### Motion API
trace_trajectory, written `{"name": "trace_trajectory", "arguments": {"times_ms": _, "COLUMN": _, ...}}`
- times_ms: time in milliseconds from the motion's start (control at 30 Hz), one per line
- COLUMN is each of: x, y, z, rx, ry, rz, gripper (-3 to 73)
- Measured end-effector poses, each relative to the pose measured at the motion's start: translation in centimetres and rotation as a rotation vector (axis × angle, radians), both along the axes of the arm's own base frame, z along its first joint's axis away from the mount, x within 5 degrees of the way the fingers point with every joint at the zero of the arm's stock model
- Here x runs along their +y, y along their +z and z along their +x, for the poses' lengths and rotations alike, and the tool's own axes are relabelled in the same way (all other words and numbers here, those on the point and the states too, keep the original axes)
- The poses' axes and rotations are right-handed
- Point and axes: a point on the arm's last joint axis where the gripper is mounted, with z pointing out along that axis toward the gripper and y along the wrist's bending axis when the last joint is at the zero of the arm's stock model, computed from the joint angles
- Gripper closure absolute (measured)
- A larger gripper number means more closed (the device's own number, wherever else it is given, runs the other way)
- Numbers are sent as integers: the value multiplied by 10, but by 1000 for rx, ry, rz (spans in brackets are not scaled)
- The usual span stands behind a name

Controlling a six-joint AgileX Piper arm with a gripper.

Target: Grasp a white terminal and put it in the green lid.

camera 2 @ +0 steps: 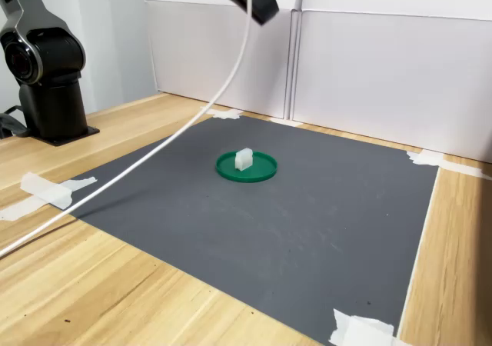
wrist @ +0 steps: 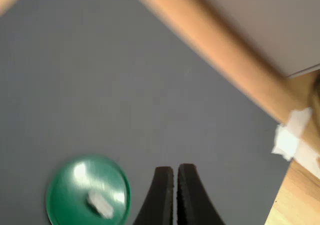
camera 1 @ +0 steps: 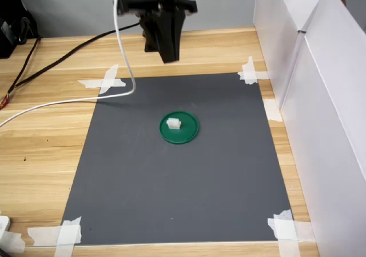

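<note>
Wooden tabletop [camera 1: 51,148] fills your scene, with a dark grey mat [camera 1: 189,183] taped down on it at the corners. Start from the white terminal [camera 1: 173,123]: you see it resting inside the green lid [camera 1: 189,132], a little toward the first exterior view's left of the lid's centre, and standing upright in the second exterior view. The lid lies flat near the middle of the mat.

Your gripper [wrist: 175,195] hangs high above the mat, well apart from the lid, nearer the mat's far edge in the first exterior view. Its 2 black fingers [wrist: 161,197] are pressed nearly together with only a thin slit between them, and nothing sits in that slit.

A white cable [camera 1: 117,34] trails from the arm across the mat's corner. White panels [camera 2: 384,69] wall the table's side.
</note>
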Motion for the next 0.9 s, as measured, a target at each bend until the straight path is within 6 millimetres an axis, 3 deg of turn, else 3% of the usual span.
{"name": "trace_trajectory", "arguments": {"times_ms": 133, "x": -23, "y": 25, "z": -30, "rx": -116, "ry": -183, "rz": 204, "gripper": 709}}
{"name": "trace_trajectory", "arguments": {"times_ms": 300, "x": -45, "y": 31, "z": -64, "rx": -252, "ry": -358, "rz": 386, "gripper": 710}}
{"name": "trace_trajectory", "arguments": {"times_ms": 567, "x": -59, "y": -24, "z": -107, "rx": -259, "ry": -496, "rz": 408, "gripper": 710}}
{"name": "trace_trajectory", "arguments": {"times_ms": 900, "x": -56, "y": -85, "z": -147, "rx": -253, "ry": -516, "rz": 414, "gripper": 710}}
